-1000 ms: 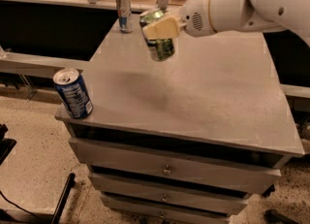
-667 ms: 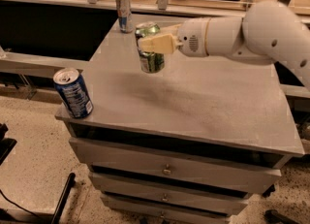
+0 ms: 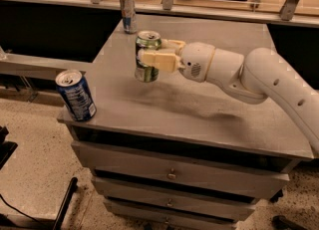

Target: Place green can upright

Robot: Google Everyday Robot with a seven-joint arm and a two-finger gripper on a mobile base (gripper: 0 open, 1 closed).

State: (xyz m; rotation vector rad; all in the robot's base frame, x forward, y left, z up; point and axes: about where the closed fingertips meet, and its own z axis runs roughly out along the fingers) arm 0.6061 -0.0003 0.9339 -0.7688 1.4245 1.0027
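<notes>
A dark blue aluminium can [image 3: 76, 96] stands clear at the near-left corner of the grey bench [image 3: 199, 109]. Further right, the green aluminium drink can [image 3: 146, 72] hangs upright, seemingly just above the surface. It is between the opening jaws of the cream gripper [image 3: 152, 57].

The green can [image 3: 147, 72] bore pale markings and a silver top. The gripper [image 3: 149, 52], opening around it over the left half of the grey table [image 3: 199, 99], had cream-yellow fingers [image 3: 158, 58]. The arm [image 3: 249, 72] behind was white. The dark blue can [image 3: 76, 96] at the front left corner carried white print. The slim can [image 3: 128, 12] at the back was silver and blue. The floor [image 3: 35, 174] was speckled beige.
</notes>
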